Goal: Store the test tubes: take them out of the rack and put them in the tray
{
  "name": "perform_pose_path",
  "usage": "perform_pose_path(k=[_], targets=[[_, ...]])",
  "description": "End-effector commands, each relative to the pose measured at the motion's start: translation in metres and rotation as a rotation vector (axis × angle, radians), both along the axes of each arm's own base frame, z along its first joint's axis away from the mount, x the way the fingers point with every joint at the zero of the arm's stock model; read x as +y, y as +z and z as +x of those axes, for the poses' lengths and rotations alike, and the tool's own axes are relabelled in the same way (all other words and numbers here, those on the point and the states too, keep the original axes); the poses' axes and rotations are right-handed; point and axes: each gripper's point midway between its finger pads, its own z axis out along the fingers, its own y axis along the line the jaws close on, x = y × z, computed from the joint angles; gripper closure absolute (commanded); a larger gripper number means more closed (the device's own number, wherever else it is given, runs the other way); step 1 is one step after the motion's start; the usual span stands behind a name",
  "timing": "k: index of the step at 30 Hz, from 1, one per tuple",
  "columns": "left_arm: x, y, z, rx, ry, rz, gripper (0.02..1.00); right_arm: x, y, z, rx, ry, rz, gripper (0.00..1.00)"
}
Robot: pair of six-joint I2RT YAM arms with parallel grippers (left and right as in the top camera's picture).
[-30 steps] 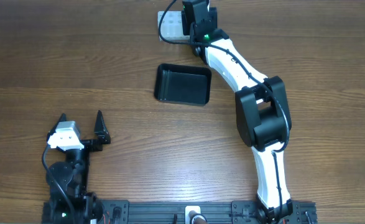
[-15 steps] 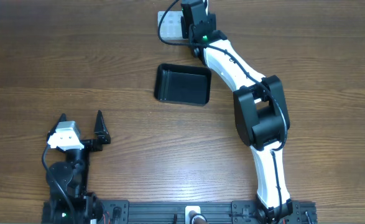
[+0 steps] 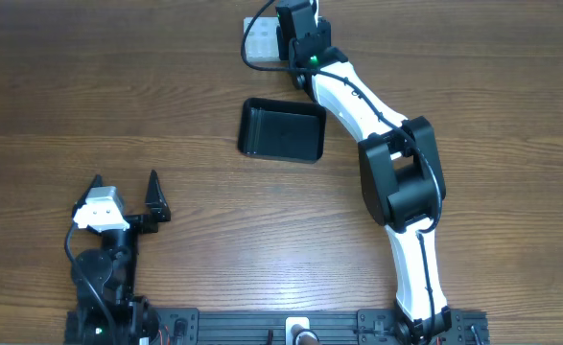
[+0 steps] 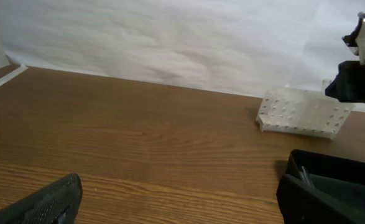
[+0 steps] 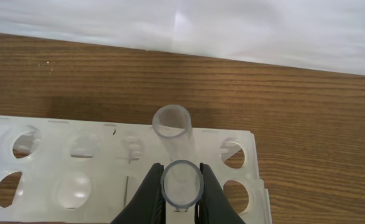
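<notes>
**Right gripper** (image 5: 181,169): jaws clamped on a clear test tube (image 5: 182,186), with one dark finger against each side just under its open mouth. The tube stands upright between the jaws, above the white, translucent rack (image 5: 76,163). Whether its lower end still sits in a hole cannot be told.

**Second test tube** (image 5: 171,124): stands upright in the rack just beyond the fingertips, close to the clamped tube. Vacant holes lie to either side of the jaws.

**Top view:** the right gripper (image 3: 296,25) hangs over the rack (image 3: 259,38) at the far edge of the wooden table (image 3: 89,86). The black tray (image 3: 283,130) lies back from these jaws toward the arm's base, near the rack but apart from it.

**Left gripper** (image 3: 126,189): jaws spread wide with nothing between them, well apart from tray and rack. Ahead of these jaws and off to one side, the left wrist view shows the rack (image 4: 303,112). The tray (image 4: 337,163) lies nearer to them.
</notes>
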Motion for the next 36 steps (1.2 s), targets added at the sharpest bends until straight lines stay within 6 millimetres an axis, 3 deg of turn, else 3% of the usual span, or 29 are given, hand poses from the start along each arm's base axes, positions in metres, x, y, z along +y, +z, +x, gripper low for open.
perform_pose_path(k=[1, 7, 11, 26, 36], targets=[[-0.003, -0.002, 0.000, 0.004, -0.019, 0.013, 0.020, 0.008, 0.007, 0.003, -0.025, -0.008, -0.001, 0.961], [-0.003, -0.002, 0.000, 0.004, -0.019, 0.013, 0.020, 0.009, 0.010, 0.004, -0.035, -0.006, 0.004, 0.963], [-0.003, -0.002, 0.000, 0.004, -0.019, 0.013, 0.020, 0.010, 0.023, 0.004, -0.055, -0.007, 0.013, 0.965], [-0.003, -0.002, 0.000, 0.004, -0.019, 0.013, 0.020, 0.010, 0.100, -0.004, -0.167, 0.000, 0.063, 0.989], [-0.003, -0.002, 0.000, 0.004, -0.019, 0.013, 0.020, 0.017, 0.145, -0.025, -0.198, 0.025, 0.080, 0.991]])
